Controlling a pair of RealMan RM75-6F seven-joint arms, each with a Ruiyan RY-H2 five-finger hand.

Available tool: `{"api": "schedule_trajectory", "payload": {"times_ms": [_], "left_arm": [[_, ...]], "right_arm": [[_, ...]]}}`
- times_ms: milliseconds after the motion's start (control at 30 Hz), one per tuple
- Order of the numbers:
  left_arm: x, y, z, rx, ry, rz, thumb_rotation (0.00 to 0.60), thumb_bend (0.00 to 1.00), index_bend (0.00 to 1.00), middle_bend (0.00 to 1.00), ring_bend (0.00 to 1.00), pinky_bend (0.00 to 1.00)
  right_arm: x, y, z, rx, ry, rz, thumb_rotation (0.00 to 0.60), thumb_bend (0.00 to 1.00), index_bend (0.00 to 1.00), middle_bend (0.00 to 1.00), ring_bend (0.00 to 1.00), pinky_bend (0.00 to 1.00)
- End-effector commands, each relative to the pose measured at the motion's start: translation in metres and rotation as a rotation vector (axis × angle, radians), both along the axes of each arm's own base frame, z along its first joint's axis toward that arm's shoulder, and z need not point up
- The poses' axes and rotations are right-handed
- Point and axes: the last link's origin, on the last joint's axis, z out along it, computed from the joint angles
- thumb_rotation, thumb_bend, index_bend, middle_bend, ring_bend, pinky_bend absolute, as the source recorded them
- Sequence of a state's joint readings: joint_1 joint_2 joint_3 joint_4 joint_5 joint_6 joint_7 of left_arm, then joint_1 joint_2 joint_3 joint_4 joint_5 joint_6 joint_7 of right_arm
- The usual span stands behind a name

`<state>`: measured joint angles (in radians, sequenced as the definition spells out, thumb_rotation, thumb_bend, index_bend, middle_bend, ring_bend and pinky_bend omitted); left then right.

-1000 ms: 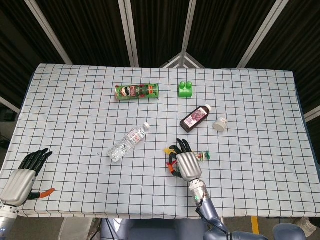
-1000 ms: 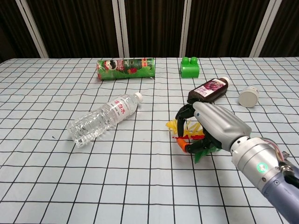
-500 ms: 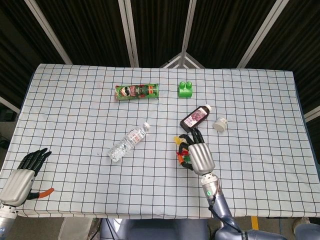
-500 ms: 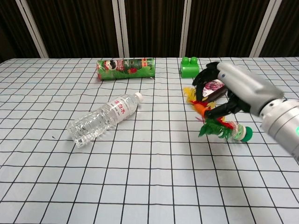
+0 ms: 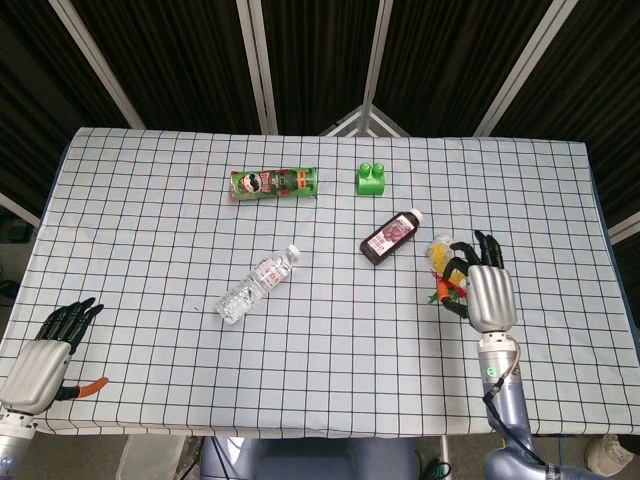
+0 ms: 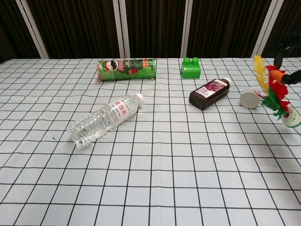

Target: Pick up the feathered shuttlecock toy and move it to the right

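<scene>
The right hand (image 5: 490, 292) grasped the one feathered shuttlecock toy (image 6: 274, 92), lifted above the table (image 5: 150, 200). To its left lay one small white jar (image 6: 250, 98), one dark juice bottle (image 5: 391, 236), one water bottle (image 5: 257, 284). The left hand (image 5: 45, 352) rested released, fingers spread.

- a green chips can (image 5: 274, 184) (image 6: 126, 69) is lying on its side at the far part of the checkered tablecloth (image 5: 150, 250) (image 6: 155, 179).
- a green toy block (image 5: 371, 178) (image 6: 191, 67) is standing to the right of the can, well apart from it.
- a dark juice bottle (image 5: 391, 236) (image 6: 210, 92) is lying tilted, its white cap pointing to the far right.
- a small white jar (image 6: 250, 98) is lying on its side just beside this bottle.
- a clear water bottle (image 5: 258, 284) (image 6: 104, 119) is lying diagonally near the middle, with a white label.
</scene>
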<state>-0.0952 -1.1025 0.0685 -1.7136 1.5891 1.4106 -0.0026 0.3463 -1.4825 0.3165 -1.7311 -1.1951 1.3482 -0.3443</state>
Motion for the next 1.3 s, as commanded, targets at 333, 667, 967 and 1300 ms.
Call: {"api": "schedule_trajectory", "payload": {"times_ms": [333, 667, 967, 1300], "left_arm": [[0.000, 0.000, -0.001, 0.002, 0.007, 0.005, 0.600, 0.00, 0.00, 0.00, 0.00, 0.00], [-0.001, 0.000, -0.001, 0.000, 0.006, 0.006, 0.600, 0.00, 0.00, 0.00, 0.00, 0.00], [-0.001, 0.001, -0.001, -0.001, 0.005, 0.007, 0.600, 0.00, 0.00, 0.00, 0.00, 0.00], [-0.001, 0.000, 0.000, -0.003, 0.002, 0.005, 0.600, 0.00, 0.00, 0.00, 0.00, 0.00]], "right_arm": [[0.014, 0.002, 0.006, -0.053, -0.320, -0.011, 0.600, 0.56, 0.61, 0.29, 0.00, 0.00], [0.032, 0.001, -0.018, -0.043, -0.487, -0.071, 0.600, 0.56, 0.61, 0.29, 0.00, 0.00], [0.032, 0.002, -0.033, -0.022, -0.464, -0.097, 0.600, 0.56, 0.57, 0.29, 0.00, 0.00], [0.022, 0.009, -0.030, -0.038, -0.399, -0.105, 0.600, 0.56, 0.22, 0.22, 0.00, 0.00]]}}
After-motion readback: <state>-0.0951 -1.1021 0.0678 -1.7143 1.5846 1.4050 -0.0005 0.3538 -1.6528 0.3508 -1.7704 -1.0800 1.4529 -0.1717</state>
